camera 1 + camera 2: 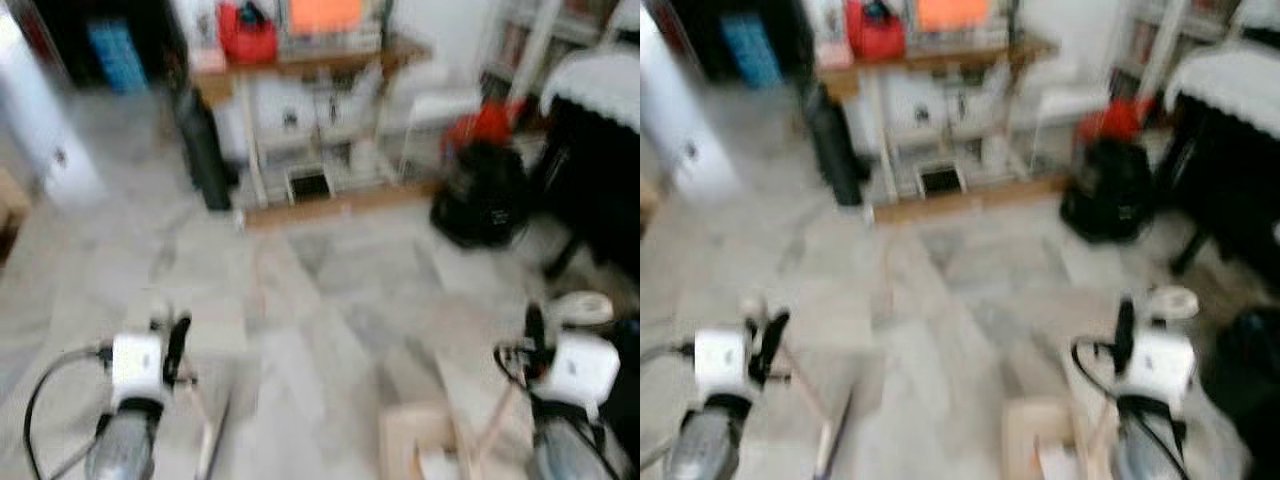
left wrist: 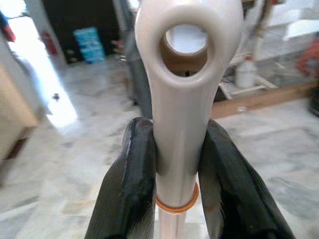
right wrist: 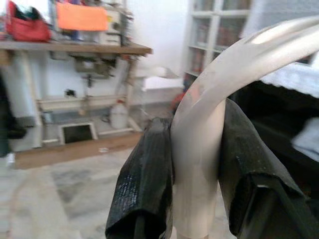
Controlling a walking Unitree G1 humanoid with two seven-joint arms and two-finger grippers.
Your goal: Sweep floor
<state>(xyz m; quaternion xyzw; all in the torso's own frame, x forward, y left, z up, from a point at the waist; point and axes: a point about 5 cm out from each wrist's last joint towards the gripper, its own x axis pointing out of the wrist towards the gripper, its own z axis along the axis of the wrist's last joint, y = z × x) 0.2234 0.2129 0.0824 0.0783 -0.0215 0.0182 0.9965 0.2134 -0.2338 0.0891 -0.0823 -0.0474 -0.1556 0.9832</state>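
Note:
My left gripper is shut on the cream broom handle, just below its hanging hole, with a black finger pressed on either side. The broom's stick slants down toward the marble floor. At lower right, my right gripper is shut on the curved cream handle of a dustpan, and the beige pan sits low near the floor beside that arm. The head views are blurred.
Ahead stands a wooden table carrying a red bag, with a tall black object at its left leg. A black and red object sits right of it. Dark furniture under a white cloth is at right, a bright patch of light on the floor at left.

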